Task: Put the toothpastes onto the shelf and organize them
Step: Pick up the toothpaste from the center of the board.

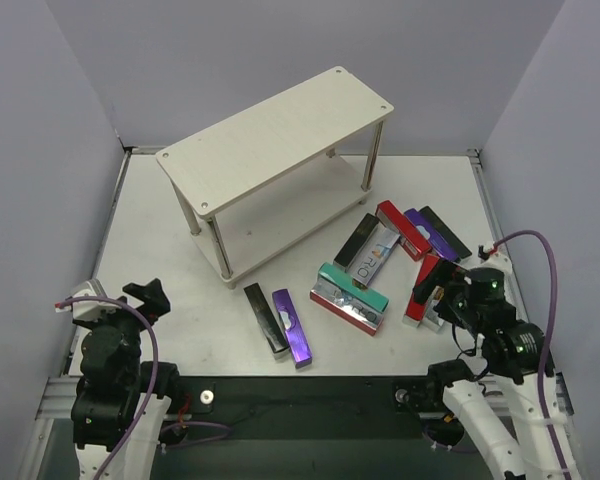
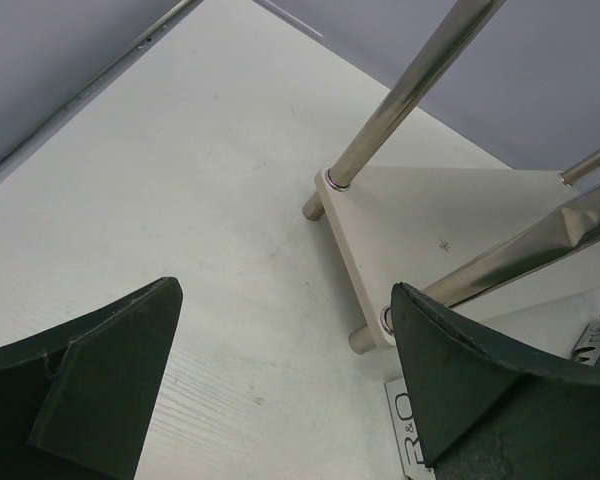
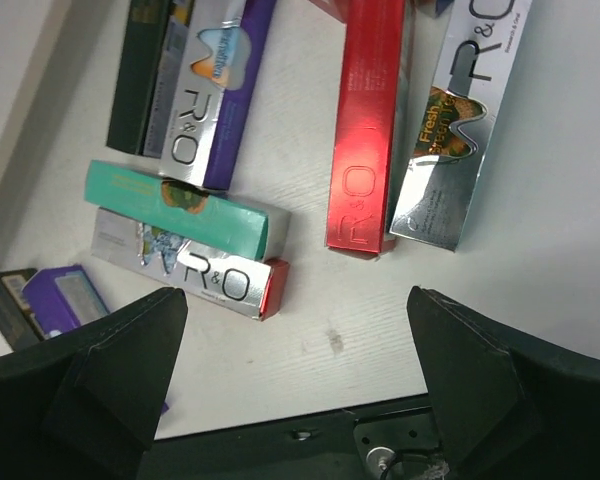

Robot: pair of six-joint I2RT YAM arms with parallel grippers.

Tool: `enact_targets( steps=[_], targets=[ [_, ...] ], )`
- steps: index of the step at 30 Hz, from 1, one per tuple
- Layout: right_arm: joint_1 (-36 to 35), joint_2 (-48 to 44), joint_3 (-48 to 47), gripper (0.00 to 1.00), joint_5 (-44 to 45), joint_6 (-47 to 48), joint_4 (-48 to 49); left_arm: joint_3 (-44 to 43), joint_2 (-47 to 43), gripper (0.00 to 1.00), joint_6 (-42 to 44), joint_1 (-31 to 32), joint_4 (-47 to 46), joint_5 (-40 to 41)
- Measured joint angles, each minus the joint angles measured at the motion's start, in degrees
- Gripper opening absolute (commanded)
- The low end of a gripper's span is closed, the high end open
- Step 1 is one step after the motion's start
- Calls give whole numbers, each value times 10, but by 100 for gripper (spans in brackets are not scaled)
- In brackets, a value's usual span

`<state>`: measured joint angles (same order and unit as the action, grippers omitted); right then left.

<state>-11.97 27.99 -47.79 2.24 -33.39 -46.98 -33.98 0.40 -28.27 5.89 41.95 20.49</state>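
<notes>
**Both grippers open, toothpaste cartons lying on the table**

Right gripper (image 3: 295, 310) fingers (image 3: 110, 385) stand wide apart with nothing between them, above the white table (image 1: 170, 240) and a scatter of toothpaste cartons (image 1: 377, 255). In the right wrist view, a red carton (image 3: 365, 140) at 12 o'clock reads "R&O" near its end. Touching it at 1 o'clock, a silver carton (image 3: 455, 130) reads "R&O" and "Fresh". At 10 o'clock a teal carton (image 3: 180, 210) lies partly over a red-ended silver carton (image 3: 205, 275) marked "R&O". At 11 o'clock a silver-and-purple carton (image 3: 210, 90) also shows "R&O", with a dark carton (image 3: 140, 60) against its side. All lie beyond the fingertips, untouched.

The left gripper (image 2: 285, 300) is likewise spread and holds nothing. The shelf (image 2: 430, 230) shows its lower board corner and metal legs at 1 o'clock, apart from the fingers. A carton end (image 2: 408, 430) printed "R&O" peeks out beside the right-hand finger.

From above, the two-tier shelf stands at 12 o'clock on the table. A black carton (image 1: 265, 320) and a purple carton (image 1: 292, 328) lie side by side at 6 o'clock. The rest cluster toward 4 o'clock, near the right gripper.
</notes>
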Motion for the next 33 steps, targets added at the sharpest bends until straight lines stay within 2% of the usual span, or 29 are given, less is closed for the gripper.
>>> enact_targets(
  steps=[5, 9, 14, 20, 27, 33],
  targets=[
    [0, 79, 33, 97, 30, -32, 28, 0, 0, 97, 3, 0, -1, -13],
    [-1, 134, 76, 84, 43, -59, 66, 0, 0, 97, 3, 0, -1, -14],
    [-37, 209, 115, 78, 82, -98, 120, 0, 0, 97, 2, 0, -1, -14],
    [-105, 299, 118, 72, 159, -140, 162, 0, 0, 97, 0, 4, 0, -7],
    [-110, 376, 117, 69, 222, -157, 192, 0, 0, 97, -1, 32, 0, 2],
    [-111, 432, 116, 62, 223, -159, 219, 0, 0, 97, -1, 42, 1, 3]
  ],
)
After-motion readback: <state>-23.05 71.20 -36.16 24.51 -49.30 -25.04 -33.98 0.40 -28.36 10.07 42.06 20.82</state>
